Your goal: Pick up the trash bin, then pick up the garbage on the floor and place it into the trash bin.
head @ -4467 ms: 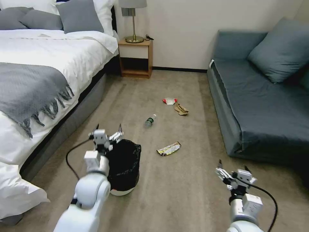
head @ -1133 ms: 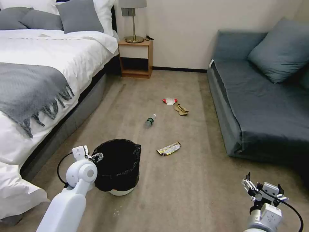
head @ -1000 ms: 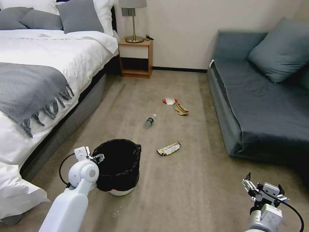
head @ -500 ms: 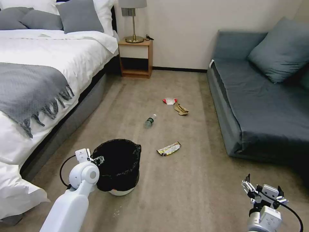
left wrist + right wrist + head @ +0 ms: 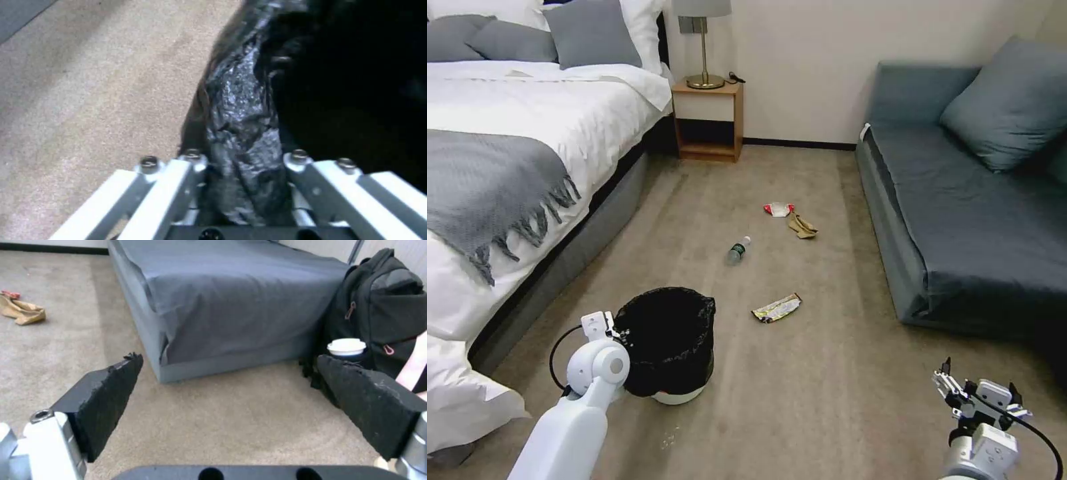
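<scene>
Left gripper (image 5: 245, 160) pinches trash bin (image 5: 670, 340) rim (bag-hidden) — right gripper (image 5: 231, 390) gapes, empty.

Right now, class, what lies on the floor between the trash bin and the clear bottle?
In the head view the carpet between the trash bin and the clear bottle is bare; the snack wrapper lies off to the side.

Even indoor light; wrist views soft.

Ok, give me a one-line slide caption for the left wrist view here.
Left gripper clamped on the bag-covered rim of the trash bin, which stands on the carpet.
</scene>
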You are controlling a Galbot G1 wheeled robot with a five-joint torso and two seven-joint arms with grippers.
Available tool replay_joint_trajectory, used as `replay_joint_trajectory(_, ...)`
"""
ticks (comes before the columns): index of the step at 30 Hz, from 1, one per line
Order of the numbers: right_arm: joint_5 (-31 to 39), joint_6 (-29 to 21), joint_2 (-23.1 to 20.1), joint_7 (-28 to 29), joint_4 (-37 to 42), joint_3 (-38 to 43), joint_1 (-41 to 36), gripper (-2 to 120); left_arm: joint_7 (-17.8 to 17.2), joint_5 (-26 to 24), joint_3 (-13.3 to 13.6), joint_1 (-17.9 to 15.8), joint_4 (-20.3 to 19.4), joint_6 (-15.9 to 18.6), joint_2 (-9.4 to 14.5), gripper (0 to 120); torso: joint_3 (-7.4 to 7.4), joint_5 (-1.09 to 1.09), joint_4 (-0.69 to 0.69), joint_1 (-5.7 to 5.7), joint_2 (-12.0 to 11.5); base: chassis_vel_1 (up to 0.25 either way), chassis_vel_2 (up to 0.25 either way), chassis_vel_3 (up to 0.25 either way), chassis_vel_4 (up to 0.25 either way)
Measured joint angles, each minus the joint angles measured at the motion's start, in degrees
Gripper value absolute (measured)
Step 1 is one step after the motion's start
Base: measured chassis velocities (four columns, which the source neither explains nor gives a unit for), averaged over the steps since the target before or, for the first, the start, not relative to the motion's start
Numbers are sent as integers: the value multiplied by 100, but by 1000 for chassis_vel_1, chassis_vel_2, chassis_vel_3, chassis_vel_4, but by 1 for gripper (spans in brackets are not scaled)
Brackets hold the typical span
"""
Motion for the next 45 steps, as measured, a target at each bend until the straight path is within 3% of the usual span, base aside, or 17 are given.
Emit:
replay_joint_trajectory(3,-2,-7,8,0,-5,-16,2,100,15,25,-16,18,-38,-53,11,7,0,-1,0,0,0,0,0,0,0)
replay_joint_trajectory(15,28,-122,8,39,6,-83,12,100,193,322,-72,114,-118,-203,38,6,0,-1,0,0,0,0,0,0,0)
replay_joint_trajectory(19,235,-602,29,302,52,-136,90,100,412,1028,-126,218,-121,-402,112,6,0,0,0,0,0,0,0,0,0)
replay_joint_trajectory(25,373,-700,26,327,64,-170,128,100,469,1218,-218,321,-170,-471,176,6,0,-1,0,0,0,0,0,0,0)
replay_joint_trajectory(28,552,-711,16,284,118,-218,131,100,593,1720,-303,561,-532,-556,198,3,0,1,1,0,0,0,0,0,0)
replay_joint_trajectory(32,566,-703,17,245,117,-235,145,100,654,2041,-328,684,-680,-629,197,3,0,0,2,0,0,0,0,0,0)
replay_joint_trajectory(34,602,-688,15,187,112,-282,154,100,942,2986,-408,896,-819,-1000,161,3,0,0,1,0,0,0,0,0,0)
replay_joint_trajectory(35,602,-688,15,187,112,-282,154,100,942,2986,-408,896,-819,-1000,161,3,0,0,1,0,0,0,0,0,0)
replay_joint_trajectory(37,612,-688,17,160,98,-303,154,100,1058,3543,-476,1041,-897,-1237,137,3,0,0,0,0,0,0,0,0,0)
replay_joint_trajectory(45,571,-492,20,-16,-74,-360,170,100,1117,4116,-622,1494,-1240,-1582,33,3,0,0,0,0,0,0,0,0,0)
